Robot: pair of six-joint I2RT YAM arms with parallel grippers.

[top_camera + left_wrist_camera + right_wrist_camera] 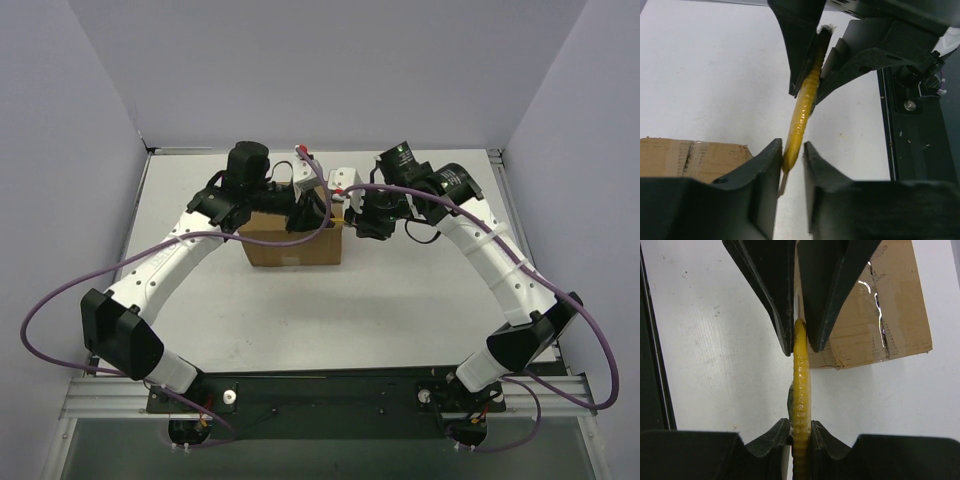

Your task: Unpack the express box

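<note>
a: where is the express box (290, 245)?

b: on the table (400, 290), towards the far middle, partly under the wrist of the left arm (180, 250). its plain brown side faces the arm bases.

a: and the fingers?

b: both sets are at one yellow box cutter, seen edge-on between them. the right gripper (801, 426) is clenched on one end. the left gripper (792, 150) is closing on the other end, with a finger to each side.

a: how does the box cutter lie to the box?

b: near one corner of it, over bare table for most of its length. whether it touches the cardboard, i cannot tell.

a: anything on the box itself?

b: glossy clear tape (877, 310) runs along a ragged seam in the cardboard. the arm hides the top, so i cannot tell how the flaps stand.
</note>
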